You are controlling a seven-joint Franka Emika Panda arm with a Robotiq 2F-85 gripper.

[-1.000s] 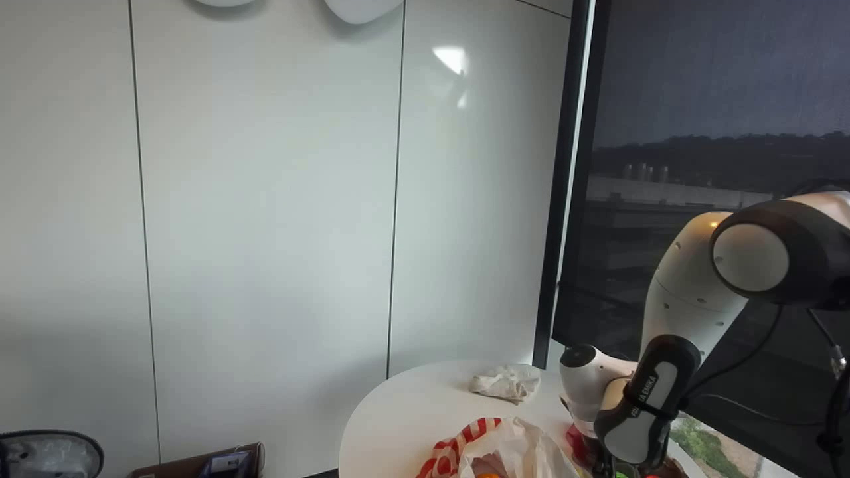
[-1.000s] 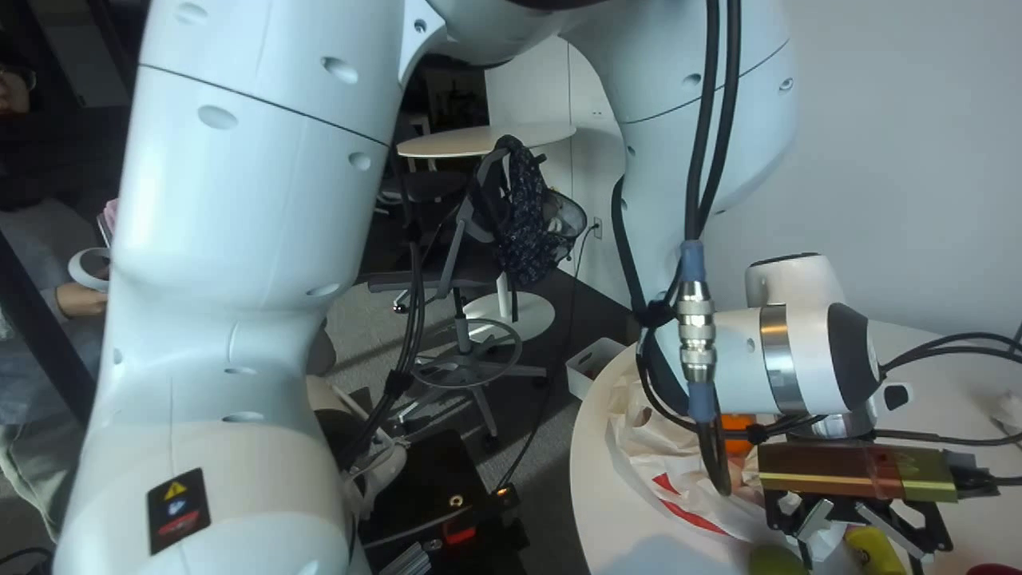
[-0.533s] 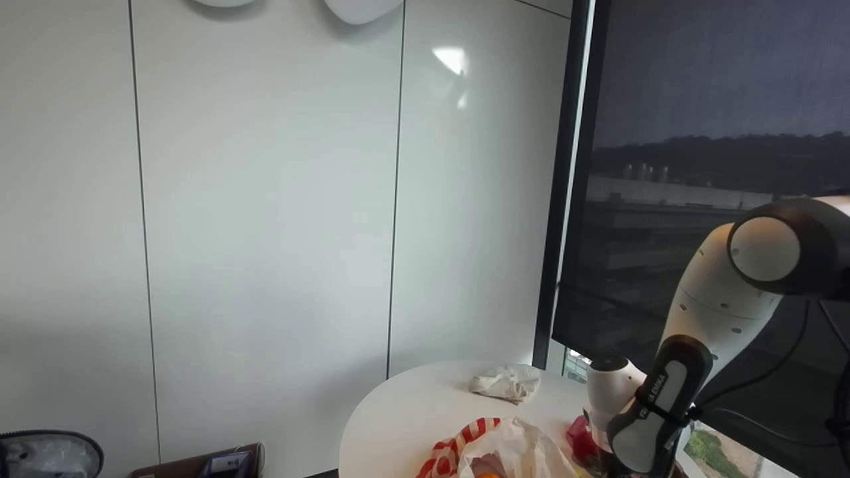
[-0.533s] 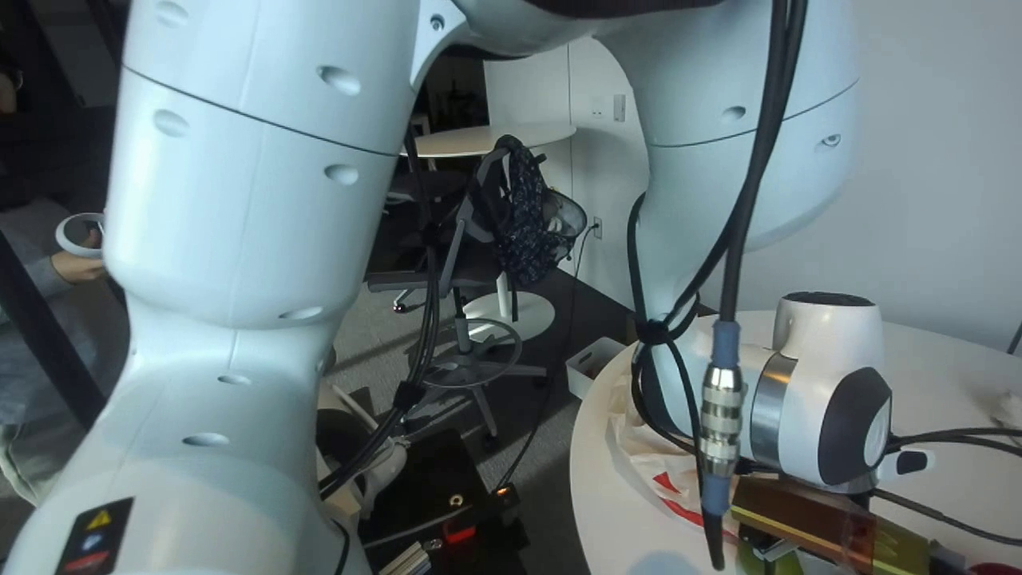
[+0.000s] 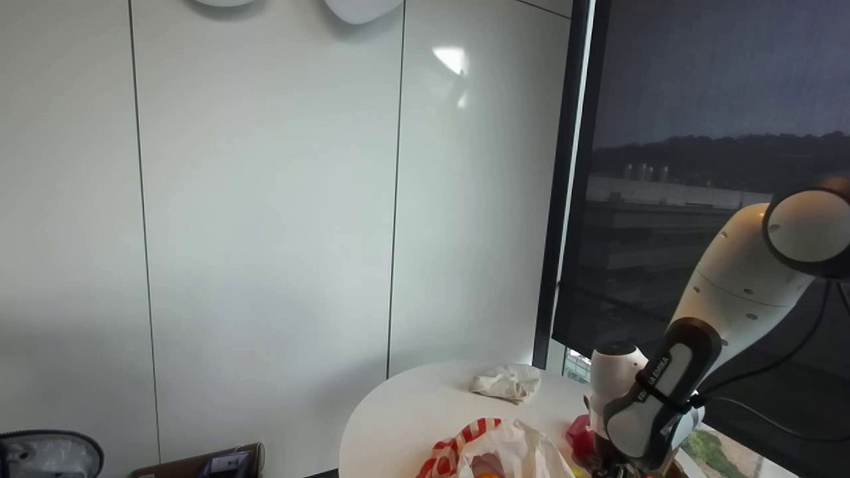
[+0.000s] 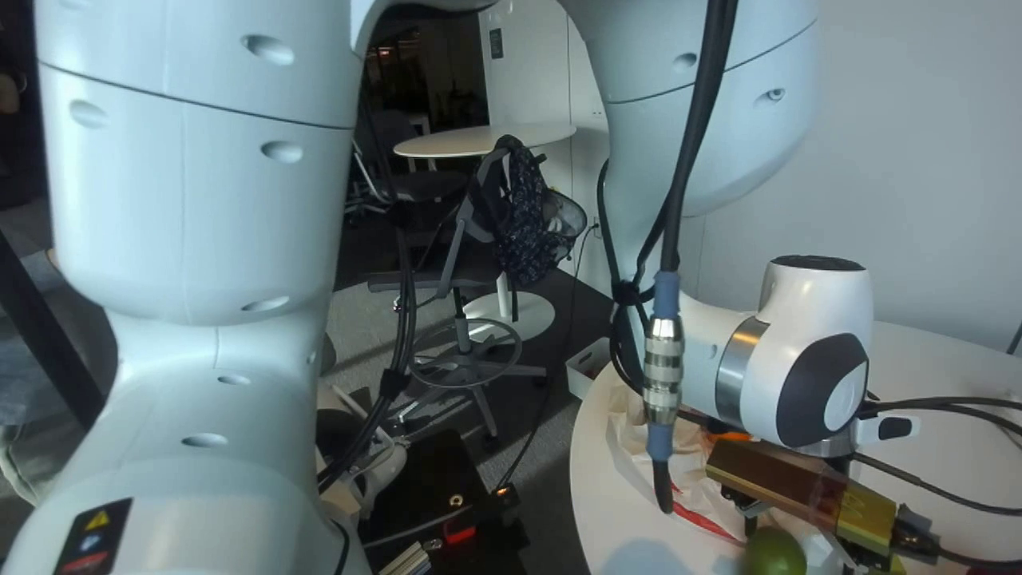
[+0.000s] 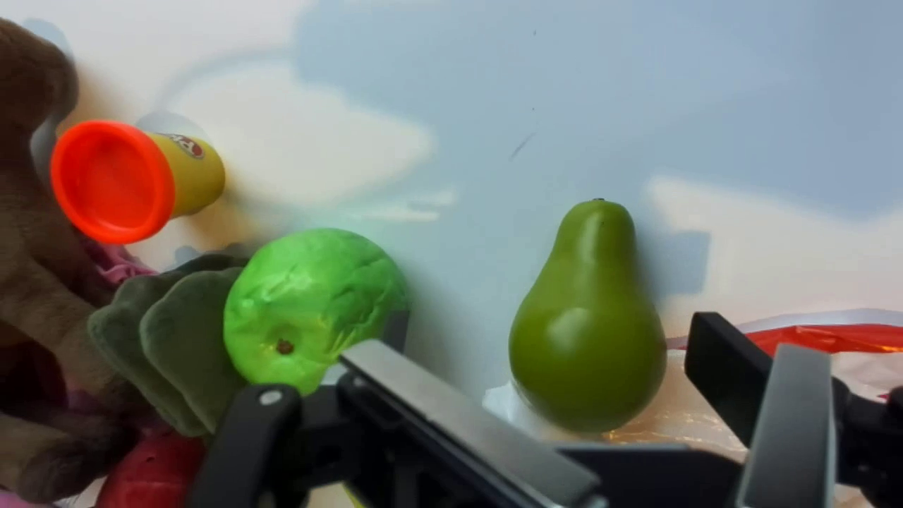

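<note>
A green pear point(image 7: 589, 331) lies on the white table in the wrist view, between the spread fingers of my gripper point(image 7: 559, 340). The gripper is open and empty, with a gap on each side of the pear. A wrinkled bright green round vegetable or fruit point(image 7: 310, 296) is close to the left finger, which covers its lower edge. The pear point(image 6: 774, 551) also shows at the bottom of an exterior view, below the wrist camera point(image 6: 802, 489). The fingertips are mostly hidden in both exterior views.
A yellow tub with an orange lid point(image 7: 116, 182), a brown plush toy point(image 7: 32, 268), dark green felt leaves point(image 7: 187, 339) and a red object point(image 7: 152, 473) lie at the left. A red-and-white plastic bag point(image 5: 514, 448) and a crumpled white cloth point(image 5: 506, 383) are on the table point(image 5: 392, 418).
The arm moved rightward in an exterior view and the wrist turned. The gripper dropped, then rose slightly. The pear shows no clear movement.
</note>
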